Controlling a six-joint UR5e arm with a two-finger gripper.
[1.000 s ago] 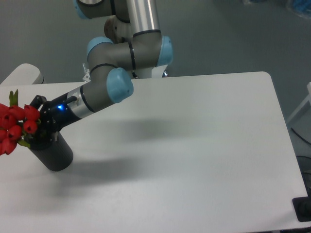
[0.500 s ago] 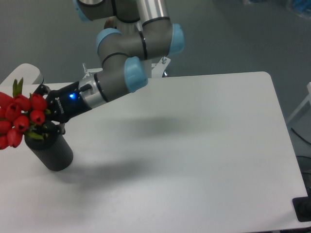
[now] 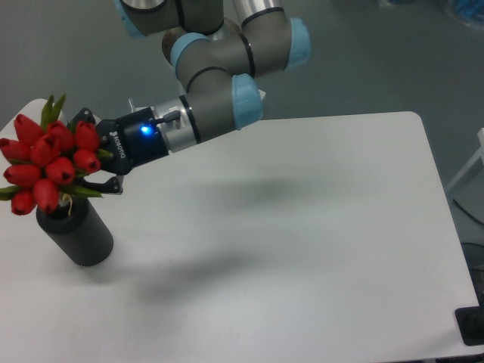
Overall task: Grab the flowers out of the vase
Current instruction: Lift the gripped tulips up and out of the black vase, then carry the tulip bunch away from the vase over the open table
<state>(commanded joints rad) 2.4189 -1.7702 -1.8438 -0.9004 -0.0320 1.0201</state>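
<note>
Gripper (image 3: 97, 161) is clamping the flowers (image 3: 49, 160), holding them just above the vase (image 3: 76, 234), stems barely showing at its mouth. Vase is standing upright nr table's (image 3: 318, 242) left edge.

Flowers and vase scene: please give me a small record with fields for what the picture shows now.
flowers: bunch of red tulip buds with green leaves, at the far left, raised above the vase mouth
vase: black cylinder, upright on the table
hand: closed on the bunch from the right side, blue light on its body
stems: lower ends cannot be seen clearly
table: white surface
</note>
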